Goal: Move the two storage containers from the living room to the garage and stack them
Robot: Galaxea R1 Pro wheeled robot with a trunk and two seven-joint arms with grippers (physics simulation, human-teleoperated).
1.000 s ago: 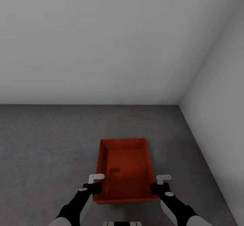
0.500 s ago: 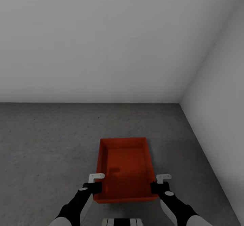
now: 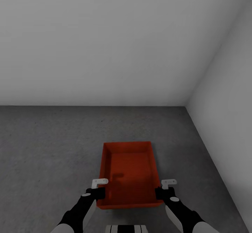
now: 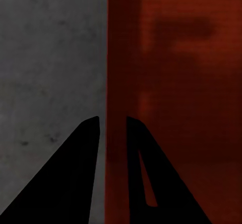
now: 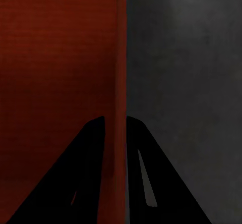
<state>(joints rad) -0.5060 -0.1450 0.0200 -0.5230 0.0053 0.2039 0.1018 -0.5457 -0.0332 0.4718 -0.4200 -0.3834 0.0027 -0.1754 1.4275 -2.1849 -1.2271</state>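
One orange-red storage container (image 3: pixel 128 171) with no lid hangs low over the dark grey concrete floor (image 3: pixel 45 145) of the garage, just in front of me. My left gripper (image 3: pixel 99 193) is shut on its left side wall near the near corner. My right gripper (image 3: pixel 161 193) is shut on the right side wall opposite. In the left wrist view the black fingers (image 4: pixel 80 173) straddle the thin wall, with the ribbed bottom (image 4: pixel 181 93) beside them. The right wrist view shows the same pinch (image 5: pixel 116 123) on the other wall (image 5: pixel 121 57). The other container is out of view.
A plain white back wall (image 3: pixel 105 44) meets the floor a short way beyond the container. A white side wall (image 3: pixel 227 114) runs along the right and forms a corner. Open floor stretches to the left. My base's top edge (image 3: pixel 126 228) shows below the container.
The whole picture has shifted up by a few pixels, so the camera moved. Both grippers keep the same hold on the container.
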